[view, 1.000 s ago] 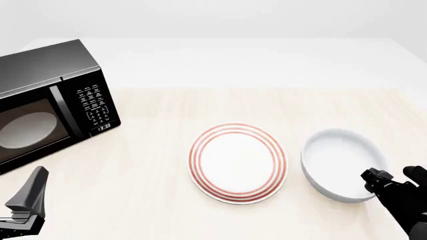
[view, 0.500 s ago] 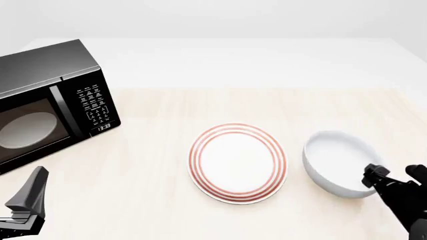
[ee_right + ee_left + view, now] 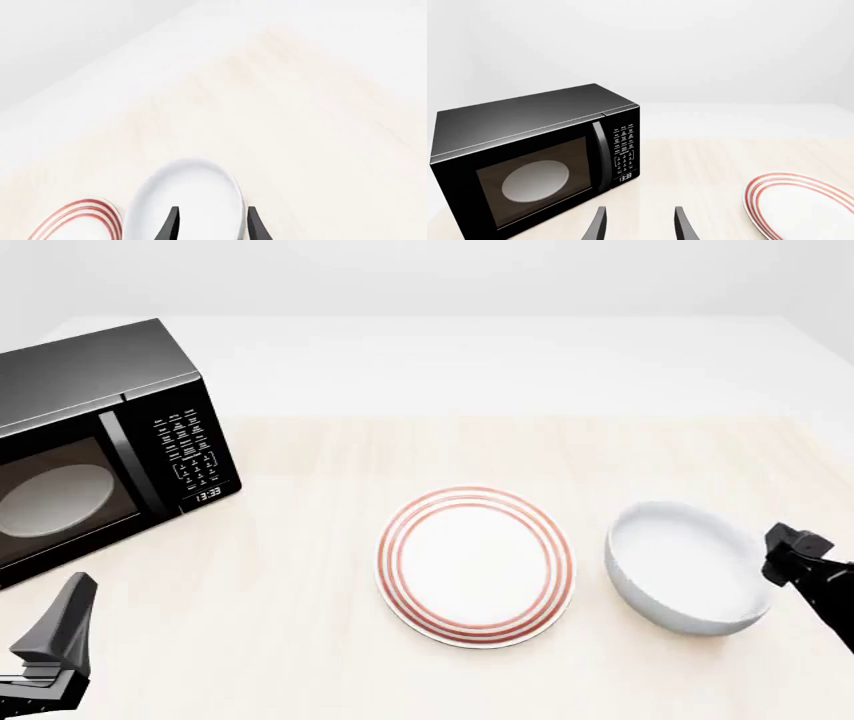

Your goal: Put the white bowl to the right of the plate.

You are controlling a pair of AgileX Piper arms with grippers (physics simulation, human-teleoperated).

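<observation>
The white bowl now rests near the desk's right edge, just right of the plate, so I judge placement complete. My right pincer, released, has pulled off its rim; my left pincer sits open.

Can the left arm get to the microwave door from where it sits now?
Probably yes: the left gripper is open, aimed toward the microwave, with only bare table between them.

The bowl sits just right of the plate on the counter; the microwave stands far left.
</observation>
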